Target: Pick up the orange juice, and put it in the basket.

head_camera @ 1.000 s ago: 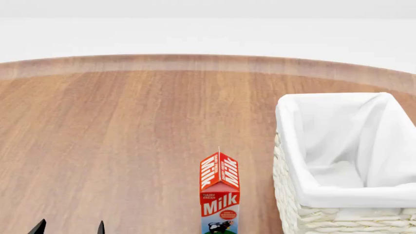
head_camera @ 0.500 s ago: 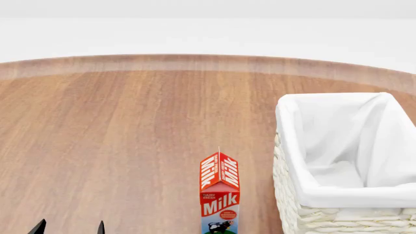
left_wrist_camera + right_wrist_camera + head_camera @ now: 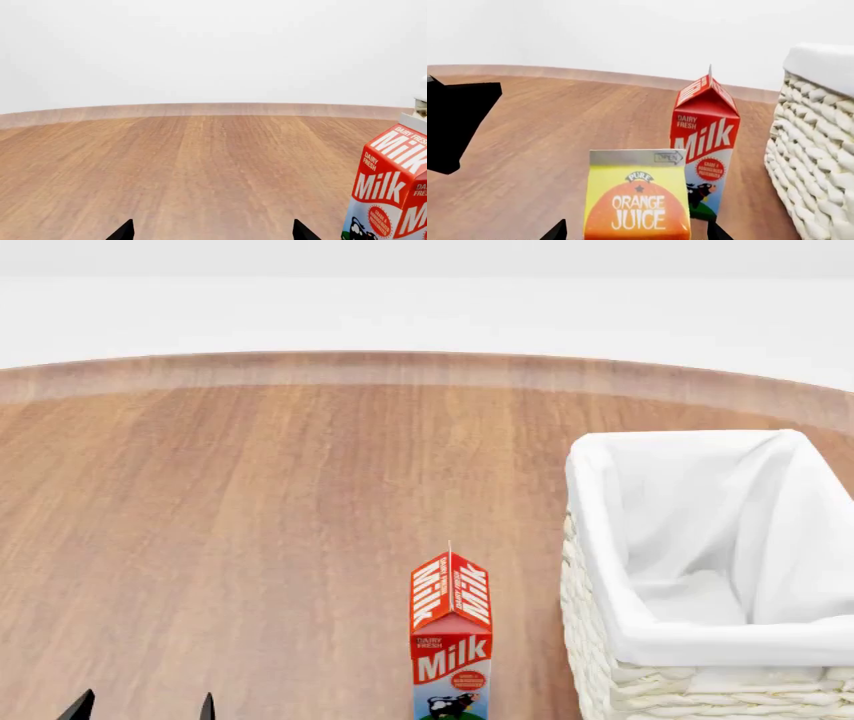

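The orange juice point(image 3: 637, 200), a yellow carton with an orange circle and white lettering, shows only in the right wrist view. It stands upright between the tips of my right gripper point(image 3: 637, 234), which is open with a gap on each side of the carton. The basket point(image 3: 601, 540), cream wicker with a white cloth lining, sits at the right of the table, and its woven wall point(image 3: 817, 150) is to the right of the juice, past the milk. Low at the head view's left edge, my left gripper point(image 3: 142, 708) point(image 3: 213, 235) is open and holds nothing.
A red-and-white Milk carton point(image 3: 451, 635) point(image 3: 704, 145) point(image 3: 393, 195) stands upright just left of the basket, right behind the juice. The round wooden table point(image 3: 267, 490) stretches away to its far curved edge. A black part of the robot point(image 3: 457, 125) shows beside the juice.
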